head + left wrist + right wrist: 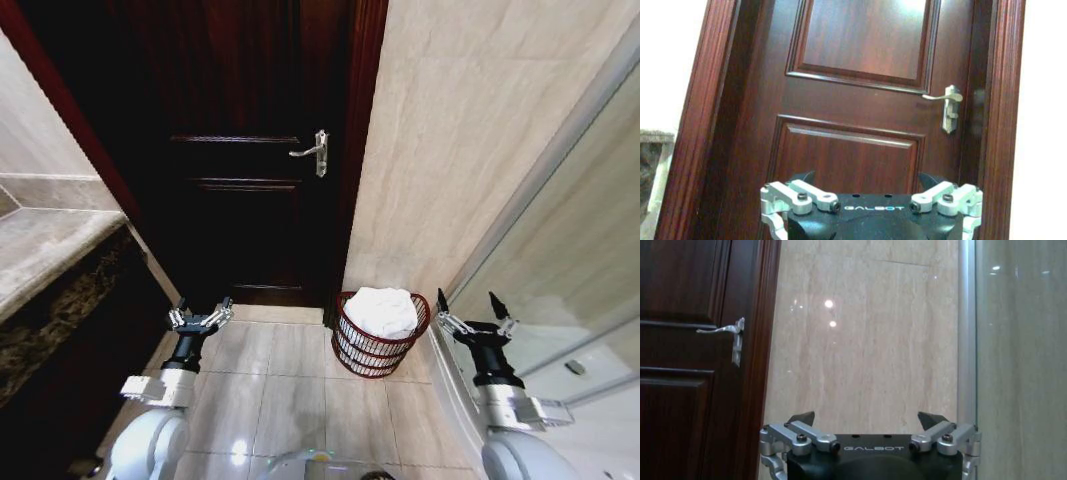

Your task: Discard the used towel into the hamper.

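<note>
Tiled floor [270,390], towel [382,310] in hamper [375,352]

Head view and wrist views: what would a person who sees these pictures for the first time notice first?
The eye goes first to the white towel heaped in the reddish-brown hamper, which stands on the tiled floor against the marble wall, beside the dark wooden door with its silver handle. Next come the two grippers: the left gripper and the right gripper hang open and empty on either side of the hamper.

Towel [382,310] hides hamper [372,355] inside; door [235,150] top cut off.
</note>
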